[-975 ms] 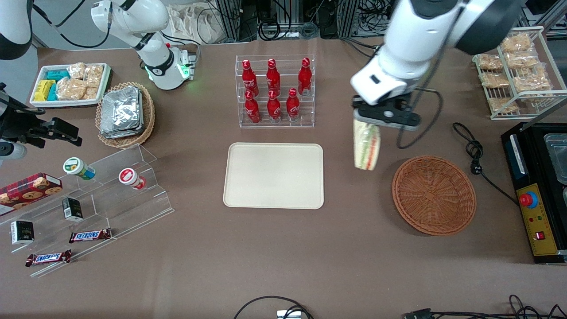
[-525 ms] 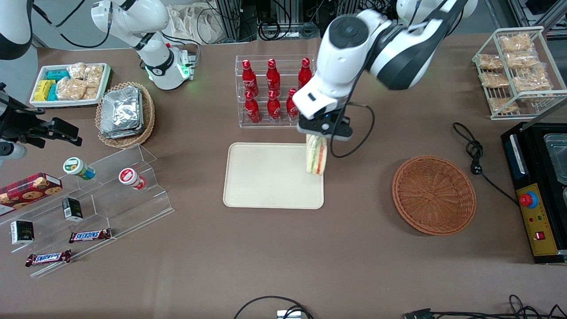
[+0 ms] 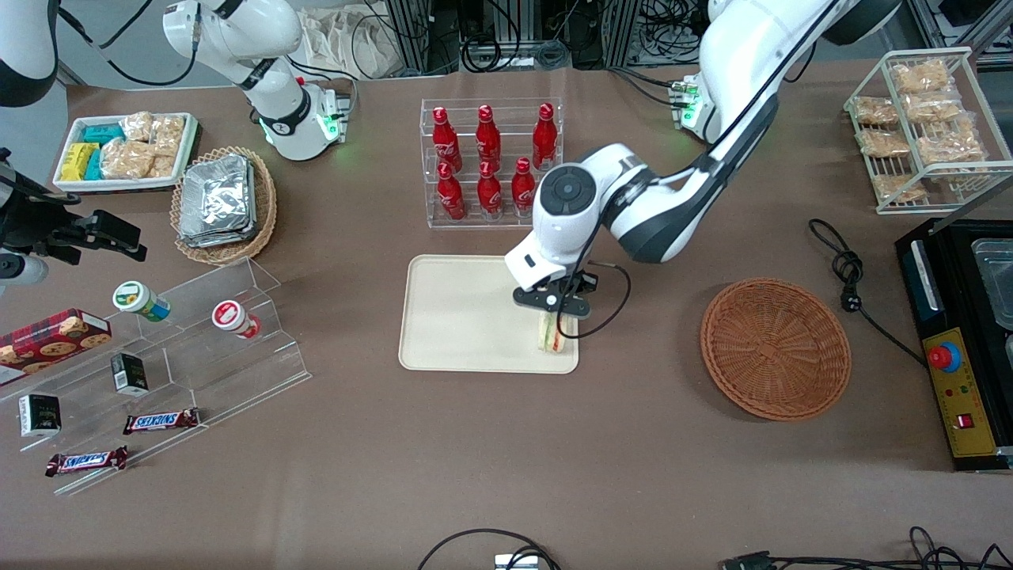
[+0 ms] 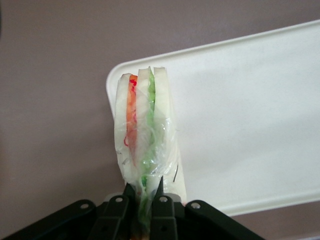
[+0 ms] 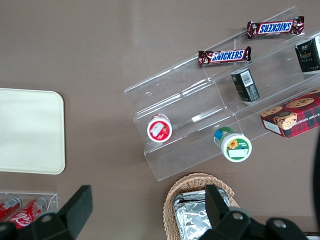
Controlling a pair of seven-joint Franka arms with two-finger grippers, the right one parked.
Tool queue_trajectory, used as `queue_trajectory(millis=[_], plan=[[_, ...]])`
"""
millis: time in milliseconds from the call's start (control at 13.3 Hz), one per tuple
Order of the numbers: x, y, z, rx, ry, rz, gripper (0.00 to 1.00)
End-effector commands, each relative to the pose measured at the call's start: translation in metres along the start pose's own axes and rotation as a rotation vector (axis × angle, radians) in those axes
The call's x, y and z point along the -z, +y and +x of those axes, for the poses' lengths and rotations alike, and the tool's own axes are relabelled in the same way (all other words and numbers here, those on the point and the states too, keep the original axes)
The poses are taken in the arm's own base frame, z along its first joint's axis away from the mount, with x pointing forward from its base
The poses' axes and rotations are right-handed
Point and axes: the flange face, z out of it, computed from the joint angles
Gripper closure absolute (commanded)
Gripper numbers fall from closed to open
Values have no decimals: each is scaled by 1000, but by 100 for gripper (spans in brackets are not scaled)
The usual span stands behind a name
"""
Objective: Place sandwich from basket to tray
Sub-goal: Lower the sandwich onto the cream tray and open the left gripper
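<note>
My left gripper (image 3: 552,310) is shut on the sandwich (image 3: 550,336), a wrapped wedge of white bread with orange, red and green layers. It hangs edge-down over the corner of the cream tray (image 3: 459,317) nearest the basket, low over the tray or touching it. In the left wrist view the fingers (image 4: 119,206) pinch the sandwich (image 4: 142,135) over the tray's corner (image 4: 240,125). The reddish-brown wicker basket (image 3: 775,348) lies toward the working arm's end of the table, with nothing in it.
A clear rack of red bottles (image 3: 491,162) stands just farther from the camera than the tray. A tan basket of foil packets (image 3: 224,203) and a clear stepped stand with snacks (image 3: 158,372) lie toward the parked arm's end. A black cable (image 3: 851,277) lies beside the basket.
The left gripper has carried the sandwich from beside the basket to over the tray, then moved nearer the camera and lowered it to the tray's near corner.
</note>
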Motion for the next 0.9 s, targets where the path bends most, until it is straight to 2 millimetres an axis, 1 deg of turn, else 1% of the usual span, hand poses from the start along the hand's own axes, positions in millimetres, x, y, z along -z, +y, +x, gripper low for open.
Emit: queue_trajectory(millis=[0, 225, 375, 450, 525, 600, 750, 825], plan=[[-18, 14, 2, 6, 4, 11, 100], [-25, 14, 0, 5, -8, 16, 100], [-37, 21, -4, 10, -22, 17, 100], [-47, 13, 0, 10, -15, 43, 100], [-49, 13, 1, 13, -5, 47, 100], [-52, 18, -2, 7, -6, 49, 100], [-59, 13, 1, 13, -13, 54, 100], [-58, 13, 1, 13, -11, 54, 100]])
